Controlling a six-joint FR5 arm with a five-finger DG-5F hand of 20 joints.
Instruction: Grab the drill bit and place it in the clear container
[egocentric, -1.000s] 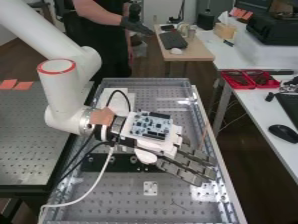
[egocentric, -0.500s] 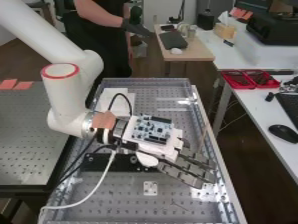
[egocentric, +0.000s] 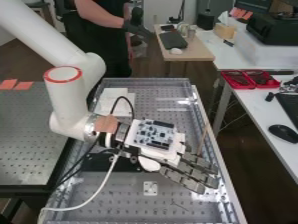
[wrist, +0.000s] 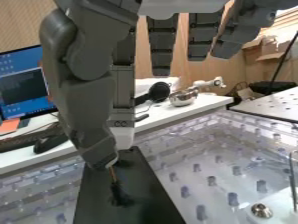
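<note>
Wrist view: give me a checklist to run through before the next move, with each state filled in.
1. Hand over the bench: ok.
2. Thin coppery piece with a dark end lined up with the hand: ok, it is right beneath it, seen against the black plate.
3. Piece confirmed as the drill bit: cannot tell.
4. Piece secure in the hand: cannot tell.
5. Clear container identified as the target: cannot tell.
6. White cable slack: ok, it curves loosely toward the high view's lower left.
</note>
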